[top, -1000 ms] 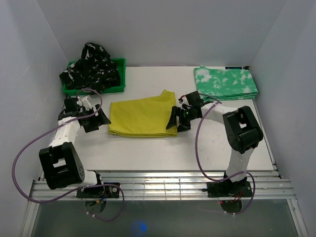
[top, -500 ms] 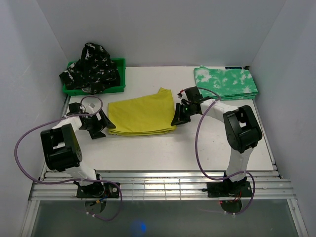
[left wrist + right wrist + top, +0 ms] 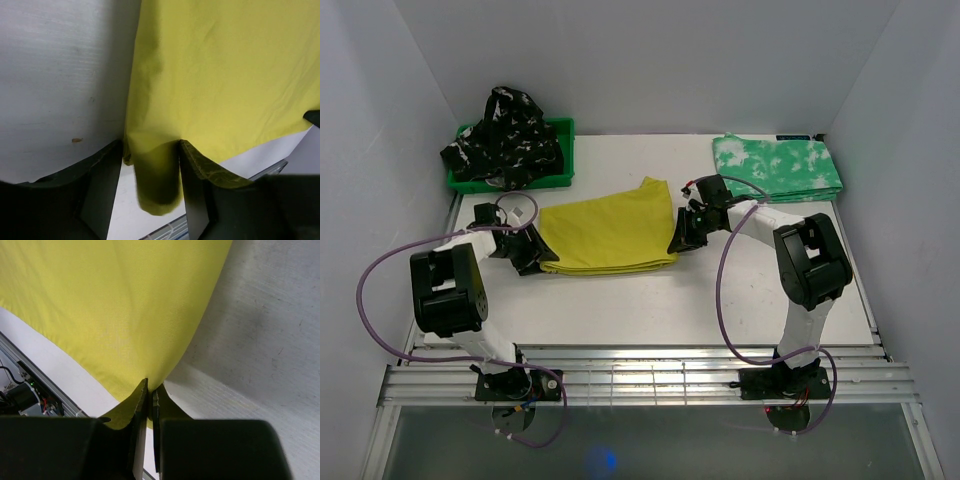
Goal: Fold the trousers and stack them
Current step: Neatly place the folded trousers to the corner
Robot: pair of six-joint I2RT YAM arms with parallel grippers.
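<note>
The mustard-yellow trousers (image 3: pixel 605 235) lie folded flat in the middle of the table. My left gripper (image 3: pixel 532 258) is at their near left corner. In the left wrist view that corner of the yellow cloth (image 3: pixel 215 75) sits between the parted jaws of the left gripper (image 3: pixel 150 147), with a sliver of table showing beside one finger (image 3: pixel 100 185). My right gripper (image 3: pixel 680 242) is at the right near corner. The right wrist view shows the right gripper (image 3: pixel 150 385) shut on the yellow edge (image 3: pixel 115 305). The green-and-white trousers (image 3: pixel 777 168) lie folded at the back right. The black patterned pair (image 3: pixel 505 140) is heaped at the back left.
The black pair sits in a green plastic bin (image 3: pixel 566 150) at the back left corner. White walls close in the table on three sides. A metal rail (image 3: pixel 640 375) runs along the near edge by the arm bases.
My left gripper slid right onto the yellow trousers' left corner, and its jaws have narrowed around it. My right gripper moved in and closed on the right corner.
</note>
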